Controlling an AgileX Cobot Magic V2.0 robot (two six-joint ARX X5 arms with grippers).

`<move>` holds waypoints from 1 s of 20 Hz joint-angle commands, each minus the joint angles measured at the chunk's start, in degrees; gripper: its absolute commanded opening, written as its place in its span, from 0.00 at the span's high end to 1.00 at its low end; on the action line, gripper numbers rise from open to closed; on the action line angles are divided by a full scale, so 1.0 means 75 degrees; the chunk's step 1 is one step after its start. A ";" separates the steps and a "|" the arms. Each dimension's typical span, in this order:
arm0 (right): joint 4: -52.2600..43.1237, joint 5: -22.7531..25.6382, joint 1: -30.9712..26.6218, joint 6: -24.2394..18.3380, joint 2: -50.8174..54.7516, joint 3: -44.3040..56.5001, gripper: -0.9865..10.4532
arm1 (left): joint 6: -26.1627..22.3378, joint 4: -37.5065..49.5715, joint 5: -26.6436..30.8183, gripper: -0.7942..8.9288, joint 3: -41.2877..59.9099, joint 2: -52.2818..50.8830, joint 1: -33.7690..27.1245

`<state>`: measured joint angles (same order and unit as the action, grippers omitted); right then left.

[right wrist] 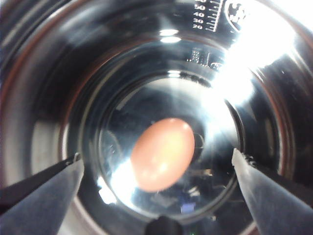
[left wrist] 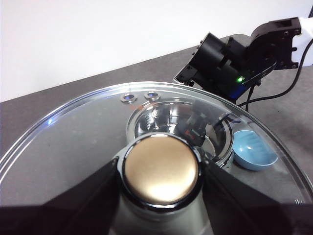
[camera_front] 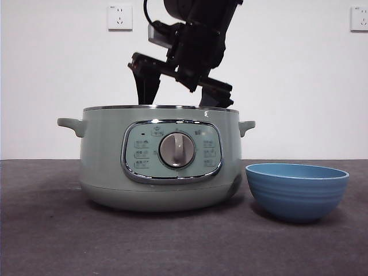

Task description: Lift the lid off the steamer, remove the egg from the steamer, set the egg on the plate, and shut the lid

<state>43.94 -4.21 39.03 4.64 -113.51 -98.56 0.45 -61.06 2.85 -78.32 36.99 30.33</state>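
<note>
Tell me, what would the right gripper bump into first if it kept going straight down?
Probably the egg. The right gripper points down into the steamer, jaws open, with the egg lying between them on the shiny bottom. How far off it is can't be told.

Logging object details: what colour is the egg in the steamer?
Light brownish orange; the egg shows best in the right wrist view, lying on the steamer's shiny bottom.
</note>
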 commanded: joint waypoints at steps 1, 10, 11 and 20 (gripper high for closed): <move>-0.0166 0.0012 0.0032 0.0166 -0.0254 -0.0026 0.45 | -0.0154 0.0356 0.0006 0.93 -0.0117 -0.0076 -0.0006; -0.0399 0.0009 0.0058 0.0259 -0.0807 -0.0026 0.51 | -0.0268 0.0335 0.0003 0.93 -0.0117 -0.0076 -0.0006; -0.0408 0.0009 0.0058 0.0259 -0.0807 -0.0026 0.51 | -0.0268 0.0323 0.0003 0.93 -0.0117 -0.0076 -0.0006; -0.0361 0.0003 0.0061 0.0408 -0.0816 -0.0026 0.54 | -0.0271 0.0294 -0.0003 0.93 -0.0117 -0.0076 -0.0006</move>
<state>41.28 -4.29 39.35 7.11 -118.91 -98.78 -0.99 -61.36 2.83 -78.32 36.99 30.33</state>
